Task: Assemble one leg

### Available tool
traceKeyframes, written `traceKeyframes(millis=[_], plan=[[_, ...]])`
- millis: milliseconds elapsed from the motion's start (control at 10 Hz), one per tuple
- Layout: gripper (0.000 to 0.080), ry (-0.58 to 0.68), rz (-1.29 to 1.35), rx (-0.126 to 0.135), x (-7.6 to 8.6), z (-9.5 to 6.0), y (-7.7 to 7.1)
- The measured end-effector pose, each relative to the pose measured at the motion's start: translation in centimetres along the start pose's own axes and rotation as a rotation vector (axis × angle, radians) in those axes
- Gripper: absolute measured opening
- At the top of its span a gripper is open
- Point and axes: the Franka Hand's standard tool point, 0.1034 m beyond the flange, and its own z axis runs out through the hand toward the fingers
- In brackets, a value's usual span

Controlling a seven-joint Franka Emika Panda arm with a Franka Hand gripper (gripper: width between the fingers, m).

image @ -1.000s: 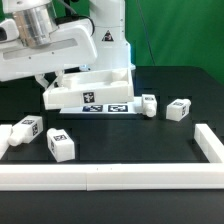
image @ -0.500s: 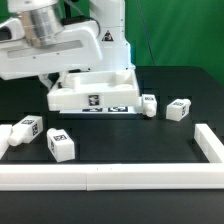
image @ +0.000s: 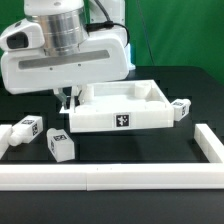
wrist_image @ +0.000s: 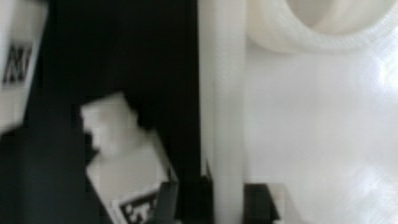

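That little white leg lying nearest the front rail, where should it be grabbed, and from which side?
Come straight down on the leg and close the claw across its two long flat sides, mid-body. It lies flat, tagged face up, apart from the neighbouring leg, so both sides look free. Mind the square panel close behind it.

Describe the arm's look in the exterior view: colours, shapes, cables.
The arm has a blocky white housing, a grey metal cylinder on top and a dark round patch at the exterior view's left end. The claw below is small and dark.
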Motion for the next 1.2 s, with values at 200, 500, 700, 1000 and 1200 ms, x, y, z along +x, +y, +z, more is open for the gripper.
traceKeyframes(millis=[200, 500, 700, 1000, 1200], plan=[[0.0054, -0.005, 0.003, 0.001, -0.2, 0.2, 0.0], [0.0054, -0.012, 0.009, -0.025, 0.3, 0.5, -1.3], [0.0054, -0.014, 0.001, -0.038, 2.1, 1.8, -2.9], [0.0054, -0.013, 0.011, -0.052, 3.7, 3.6, -3.2], [0.0054, -0.008, 0.029, -0.059, 5.2, 4.5, -3.3]])
